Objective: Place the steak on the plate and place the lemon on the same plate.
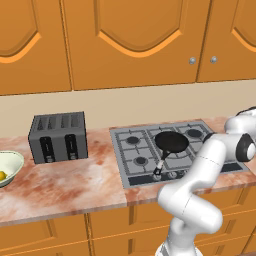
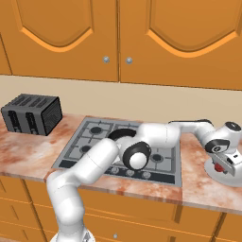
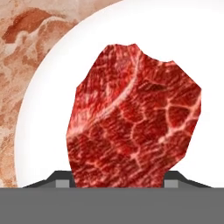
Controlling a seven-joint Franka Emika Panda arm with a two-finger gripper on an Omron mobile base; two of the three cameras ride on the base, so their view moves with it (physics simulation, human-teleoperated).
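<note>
the arm reaches right of the stove (image 2: 123, 146), the hand (image 2: 226, 165) low over the white plate (image 2: 215, 173) on the tabletop (image 2: 198, 184). it seems to grip the steak (image 3: 133, 118), red with a pale streak, over the plate. the lemon (image 1: 2, 175) sits in the bowl (image 1: 12, 162), far left of the stove.

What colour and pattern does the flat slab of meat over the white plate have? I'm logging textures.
Deep red, marbled with pale pinkish-white veins and one lighter streak: the steak, clearest in the hand view.
</note>
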